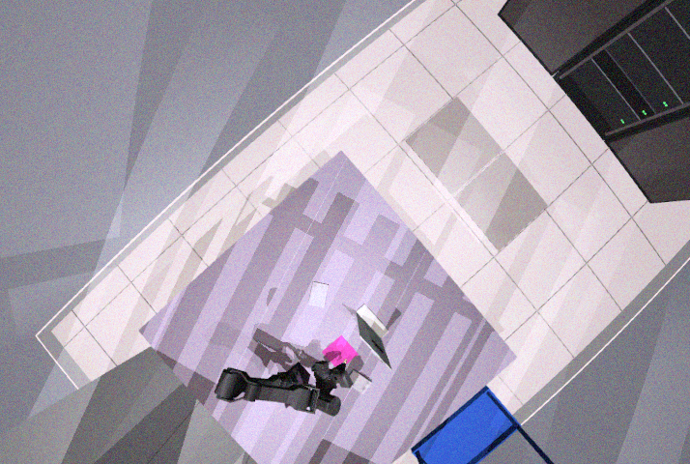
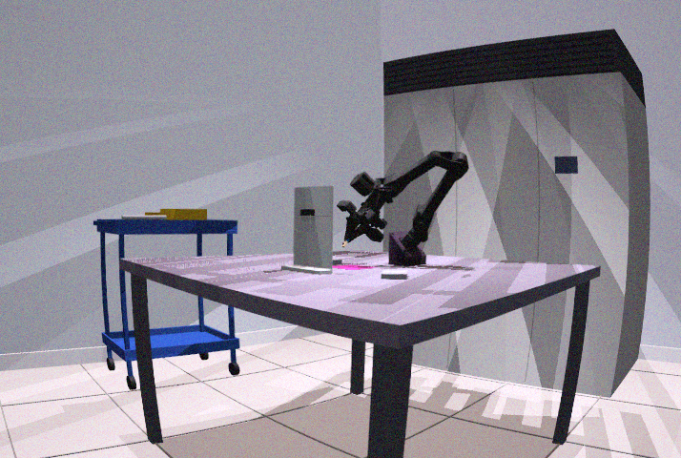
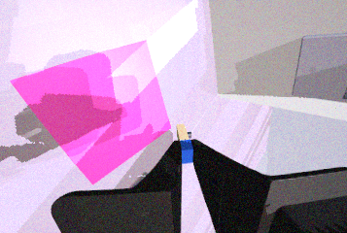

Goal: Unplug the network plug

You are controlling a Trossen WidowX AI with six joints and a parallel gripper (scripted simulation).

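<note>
My gripper (image 1: pixel 343 363) (image 2: pixel 346 241) (image 3: pixel 185 145) is shut on the plug (image 2: pixel 343 244) (image 3: pixel 187 152), which shows blue with a tan end between the fingertips in the wrist view. The fingers tilt downward and hold the plug above the table, clear of the panel. The marked square (image 1: pixel 339 344) (image 2: pixel 352 267) (image 3: pixel 154 92) is flat magenta on the table; in the wrist view it lies left of the fingertips. The upright panel (image 1: pixel 372 338) (image 2: pixel 313 242) (image 3: pixel 259 49) stands beside it, with dark socket openings at the right edge of the wrist view. The plug's tab is too small to make out.
A small pale block (image 1: pixel 318 294) (image 2: pixel 394 276) lies on the table (image 1: pixel 301 257) (image 2: pixel 406 307). Another pale block (image 1: pixel 360 382) lies close to the gripper in the overhead view. A blue cart (image 1: pixel 466 429) (image 2: pixel 163 225) and a large cabinet (image 2: pixel 492 216) stand beyond the table.
</note>
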